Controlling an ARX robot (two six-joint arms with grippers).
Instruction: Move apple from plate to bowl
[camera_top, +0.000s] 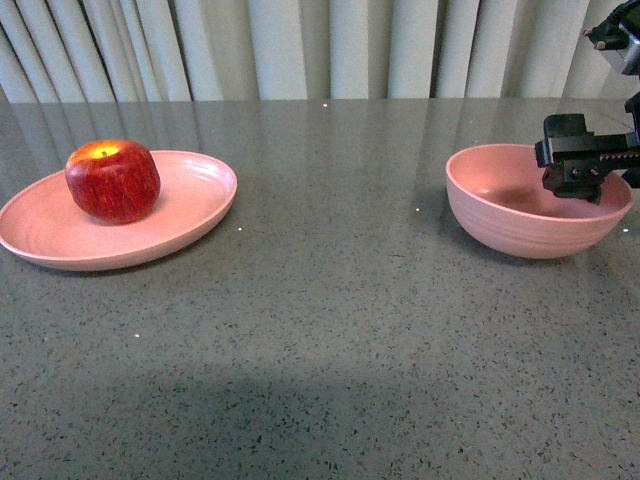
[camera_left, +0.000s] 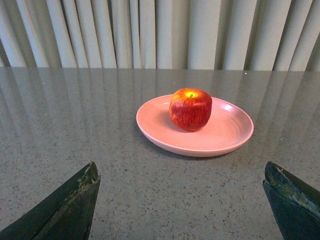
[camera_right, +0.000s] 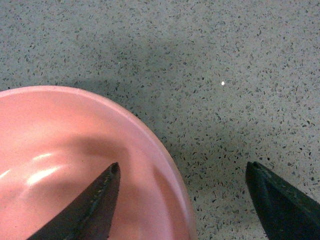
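Note:
The dark-red apple (camera_top: 113, 180) with a yellow stem patch sits on the shallow pale-pink plate (camera_top: 190, 210) at the left of the table. The left wrist view shows the apple (camera_left: 190, 109) on the plate (camera_left: 227, 134) well ahead of my left gripper (camera_left: 182, 172), which is open and empty; this gripper is out of the front view. The deep pink bowl (camera_top: 520, 225) stands at the right and is empty. My right gripper (camera_top: 585, 165) hangs open over the bowl's rim; in its wrist view the right gripper (camera_right: 182, 167) has one finger over the bowl (camera_right: 60, 150) and one outside.
The grey speckled tabletop (camera_top: 340, 300) stretches between plate and bowl. Pale pleated curtains (camera_top: 300, 45) hang behind the table's far edge. A soft shadow lies on the table near the front edge.

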